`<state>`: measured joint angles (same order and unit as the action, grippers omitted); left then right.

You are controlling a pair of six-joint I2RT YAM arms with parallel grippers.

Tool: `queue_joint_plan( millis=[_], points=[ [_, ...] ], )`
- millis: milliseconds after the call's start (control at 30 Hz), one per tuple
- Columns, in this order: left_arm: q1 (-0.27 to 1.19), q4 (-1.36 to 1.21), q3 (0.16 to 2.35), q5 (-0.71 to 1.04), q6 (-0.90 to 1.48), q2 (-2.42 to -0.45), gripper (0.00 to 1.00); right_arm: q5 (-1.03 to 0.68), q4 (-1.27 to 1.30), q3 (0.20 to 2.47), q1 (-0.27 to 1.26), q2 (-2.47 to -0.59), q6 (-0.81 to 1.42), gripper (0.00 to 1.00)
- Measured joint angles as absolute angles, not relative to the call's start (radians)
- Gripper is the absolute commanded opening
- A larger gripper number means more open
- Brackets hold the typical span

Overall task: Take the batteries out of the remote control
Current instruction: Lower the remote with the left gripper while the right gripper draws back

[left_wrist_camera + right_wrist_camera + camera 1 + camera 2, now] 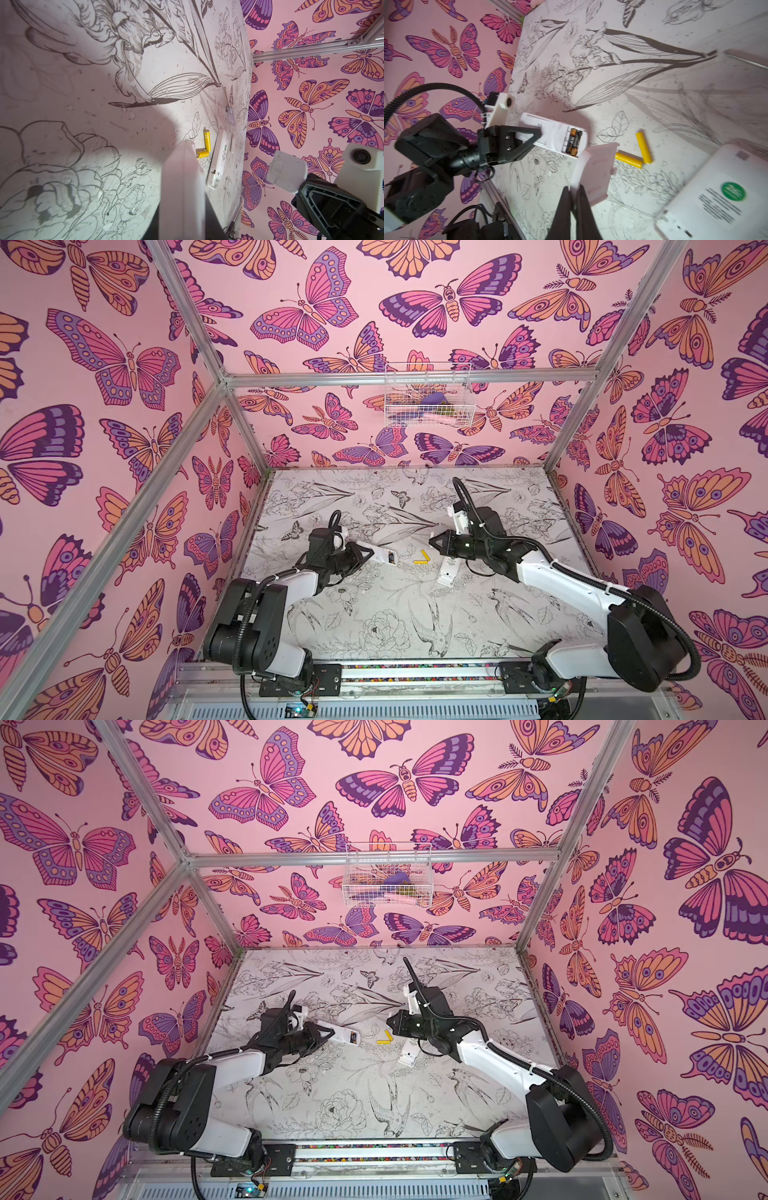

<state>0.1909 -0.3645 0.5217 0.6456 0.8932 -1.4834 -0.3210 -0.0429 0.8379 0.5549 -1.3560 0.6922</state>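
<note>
My left gripper (365,554) (182,212) is shut on a white remote control (384,558) (556,135) and holds it above the table. The remote's back is open, and two black batteries with gold ends (574,143) sit in the bay. A white battery cover (593,172) (287,172) is held in my right gripper (573,193) (434,542), which is shut on it just right of the remote's open end. Two yellow batteries (643,147) (422,558) (207,141) lie in an L on the table between the arms.
A second white remote (446,572) (716,193) with a green sticker lies on the table under my right arm. A clear-handled screwdriver (230,114) rests farther back. A wire basket (428,398) hangs on the rear wall.
</note>
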Motion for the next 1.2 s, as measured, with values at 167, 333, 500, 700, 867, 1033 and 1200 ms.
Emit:
queue_joint_plan(
  millis=[167,333,500,700,867,1033,1200],
  points=[
    [0.197,-0.361,0.521,0.645,0.896,-1.489,0.00,-0.257,-0.174,0.812,0.512,-1.287,0.636,0.05],
    [0.199,-0.334,0.521,0.638,0.895,-1.491,0.14,-0.197,-0.244,0.768,0.471,-1.201,0.604,0.05],
    [0.200,-0.322,0.522,0.626,0.880,-1.493,0.29,-0.159,-0.306,0.725,0.425,-1.139,0.585,0.05],
    [0.202,-0.254,0.526,0.577,0.858,-1.499,0.45,-0.139,-0.361,0.698,0.360,-1.095,0.555,0.05],
    [0.202,-0.201,0.539,0.550,0.849,-1.501,0.51,-0.138,-0.384,0.667,0.309,-1.085,0.542,0.05],
    [0.201,-0.151,0.551,0.521,0.834,-1.501,0.59,-0.139,-0.385,0.662,0.307,-1.104,0.530,0.05],
    [0.200,-0.114,0.562,0.494,0.814,-1.501,0.69,-0.142,-0.385,0.662,0.307,-1.169,0.517,0.05]
  ],
)
